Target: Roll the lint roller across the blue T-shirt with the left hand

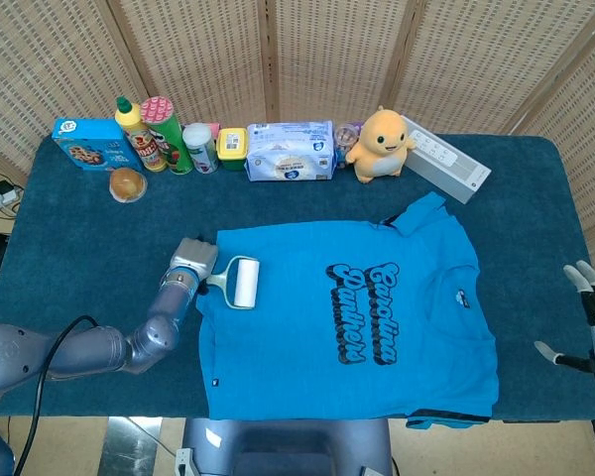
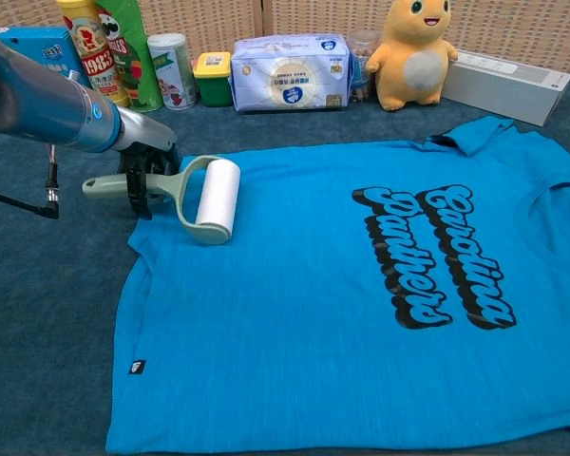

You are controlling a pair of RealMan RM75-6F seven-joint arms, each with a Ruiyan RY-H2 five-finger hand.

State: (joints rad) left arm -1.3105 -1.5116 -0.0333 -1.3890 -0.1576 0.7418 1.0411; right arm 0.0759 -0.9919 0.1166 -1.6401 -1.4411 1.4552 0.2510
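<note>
A blue T-shirt (image 1: 357, 317) (image 2: 361, 294) with black lettering lies flat on the dark blue table. My left hand (image 1: 190, 266) (image 2: 144, 163) grips the pale green handle of the lint roller (image 1: 240, 283) (image 2: 209, 198). The roller's white drum rests on the shirt's back-left corner, close to the bottom hem. My right hand (image 1: 593, 322) stays at the table's right edge with fingers spread, holding nothing, far from the shirt.
Along the back stand a blue snack box (image 1: 87, 142), bottles and cans (image 1: 159, 134), a tissue pack (image 1: 290, 151), a yellow plush toy (image 1: 379, 145) and a white long box (image 1: 446, 159). A round bun (image 1: 127, 184) lies behind my left hand.
</note>
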